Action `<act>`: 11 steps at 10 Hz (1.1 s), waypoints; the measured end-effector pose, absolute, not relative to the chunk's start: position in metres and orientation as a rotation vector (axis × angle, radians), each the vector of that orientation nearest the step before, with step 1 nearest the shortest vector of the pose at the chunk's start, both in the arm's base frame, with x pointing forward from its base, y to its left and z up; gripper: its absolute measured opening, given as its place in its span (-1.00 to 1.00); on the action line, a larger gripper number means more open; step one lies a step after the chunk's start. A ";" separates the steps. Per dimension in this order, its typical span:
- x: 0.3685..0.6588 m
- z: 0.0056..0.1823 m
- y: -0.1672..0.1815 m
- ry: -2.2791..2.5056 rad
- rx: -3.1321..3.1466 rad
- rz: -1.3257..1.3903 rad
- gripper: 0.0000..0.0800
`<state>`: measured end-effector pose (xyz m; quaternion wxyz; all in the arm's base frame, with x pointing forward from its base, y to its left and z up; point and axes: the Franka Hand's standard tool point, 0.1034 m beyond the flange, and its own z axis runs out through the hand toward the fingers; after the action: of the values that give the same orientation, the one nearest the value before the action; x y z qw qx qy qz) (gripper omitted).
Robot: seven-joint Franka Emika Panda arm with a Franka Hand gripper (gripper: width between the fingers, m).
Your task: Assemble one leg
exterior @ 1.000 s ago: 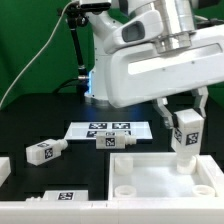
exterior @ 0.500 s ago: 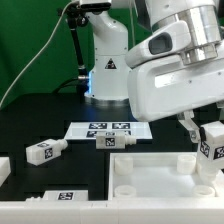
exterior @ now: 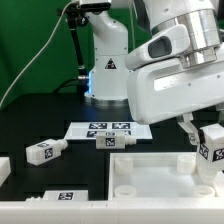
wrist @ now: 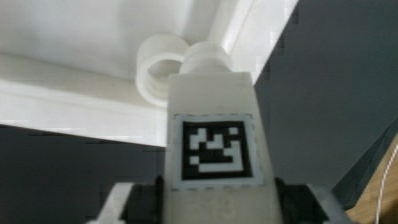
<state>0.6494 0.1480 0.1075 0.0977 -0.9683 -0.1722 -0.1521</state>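
Moved since one second ago: arm, tool and held leg, all shifted toward the exterior view's right. Little visible change over the last half second.

- Tool (exterior: pixel 207 132): pinching the leg; in the wrist view its pale fingers (wrist: pixel 125 205) sit on either side of the leg's near end.
- Leg (exterior: pixel 212 140): white post, upright, square tag facing the exterior camera. It hangs over the tabletop's corner at the exterior view's right. In the wrist view the leg's tip is just right of a round socket (wrist: pixel 164 65) in that corner. Whether its tip touches the socket cannot be told.
- Tabletop (exterior: pixel 150 160): large white tray-like square, flat on the desk (exterior: pixel 30 125), nearest the exterior camera.
- Marker board (exterior: pixel 108 128): thin white strip with tags, lying just beyond the tabletop, in front of the arm base (exterior: pixel 105 65).
- Second leg (exterior: pixel 113 141): lying on its side, between the marker board and the tabletop's far rim.
- Third leg (exterior: pixel 44 152): lying on its side, toward the exterior view's left, well apart from the tabletop.
- Tagged white part (exterior: pixel 62 196): low at the exterior view's left, just beside the tabletop; its kind is unclear.
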 end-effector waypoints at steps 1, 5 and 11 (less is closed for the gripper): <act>0.652 0.109 0.146 -0.516 -2.866 -0.458 -0.29; 0.661 0.103 0.143 -0.503 -2.864 -0.464 -0.29; 0.662 0.091 0.132 -0.479 -2.875 -0.541 -0.29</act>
<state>0.6615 0.1324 0.0913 0.0884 -0.9661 -0.1609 -0.1818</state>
